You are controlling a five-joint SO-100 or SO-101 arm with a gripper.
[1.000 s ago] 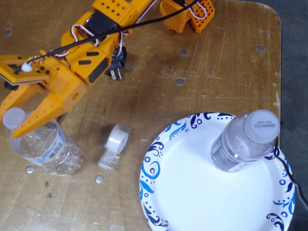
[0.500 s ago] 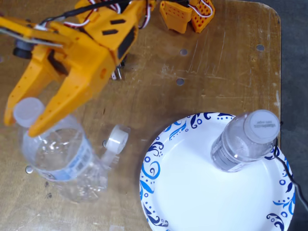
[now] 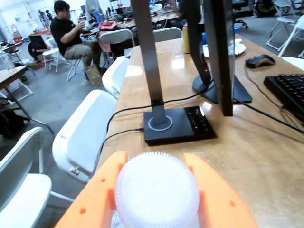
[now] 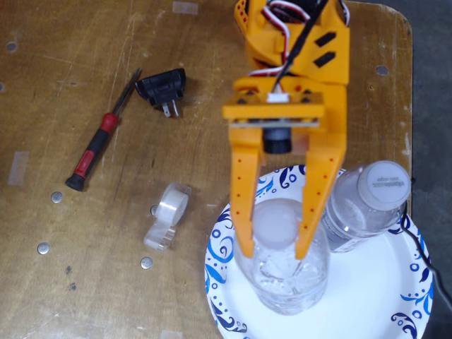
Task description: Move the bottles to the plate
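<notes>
One clear water bottle is held up over, and another stands upright on, the white paper plate [image 4: 374,296] with the blue swirl rim, at the lower right of the fixed view. My orange gripper [image 4: 277,251] reaches in level from the side with a finger on each side of the nearer bottle [image 4: 286,282], closed against its whitish cap. In the wrist view that cap [image 3: 156,190] fills the space between my gripper [image 3: 154,159] fingers. The second bottle [image 4: 381,187] stands free at the plate's upper right, just beside my right finger.
On the wooden table left of the plate lie a clear tape roll [image 4: 169,212], a red-handled screwdriver [image 4: 95,145] and a black plug adapter [image 4: 164,88]. The wrist view shows a black lamp base [image 3: 175,124], a monitor stand, a keyboard [image 3: 289,90] and white chairs.
</notes>
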